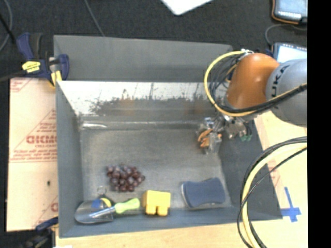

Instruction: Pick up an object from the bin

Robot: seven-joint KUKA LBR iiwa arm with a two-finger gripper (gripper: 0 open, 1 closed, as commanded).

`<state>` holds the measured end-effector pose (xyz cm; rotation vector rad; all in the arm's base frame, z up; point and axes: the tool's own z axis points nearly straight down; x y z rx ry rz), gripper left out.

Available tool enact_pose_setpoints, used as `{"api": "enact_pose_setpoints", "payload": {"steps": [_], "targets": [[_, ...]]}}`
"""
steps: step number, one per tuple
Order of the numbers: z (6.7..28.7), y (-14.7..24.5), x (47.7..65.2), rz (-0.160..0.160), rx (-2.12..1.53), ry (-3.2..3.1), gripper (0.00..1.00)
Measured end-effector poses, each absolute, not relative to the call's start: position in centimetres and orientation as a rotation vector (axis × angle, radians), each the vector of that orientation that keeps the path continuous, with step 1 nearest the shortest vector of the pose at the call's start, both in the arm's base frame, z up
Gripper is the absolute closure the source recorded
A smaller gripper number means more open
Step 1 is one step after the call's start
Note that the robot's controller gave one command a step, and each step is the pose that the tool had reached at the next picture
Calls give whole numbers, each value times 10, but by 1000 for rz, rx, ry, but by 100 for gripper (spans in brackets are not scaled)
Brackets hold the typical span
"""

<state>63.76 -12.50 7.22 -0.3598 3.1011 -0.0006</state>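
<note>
Objects to choose from all lie along the near side of the bin (155, 94). A blue-grey pad (204, 193) sits toward the right, with a yellow block (156, 202) near it. A scoop with a green handle (101, 210) is in the left corner, and a bunch of dark grapes (124, 178) lies just behind that. The gripper (209, 137) hangs over a bare part of the bin by the right wall, nearest the pad and well apart from the grapes (whether it is open or closed I cannot tell). Nothing looks lifted, so I judge the task barely begun. Reaching a thing, closing on it and raising it all remain.
</note>
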Motion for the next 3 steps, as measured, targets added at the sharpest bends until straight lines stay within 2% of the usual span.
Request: {"api": "enact_pose_setpoints", "payload": {"steps": [2,3], "targets": [[76,-125,636,2,-360,3104,100],[96,-124,635,4,-360,3109,100]]}}
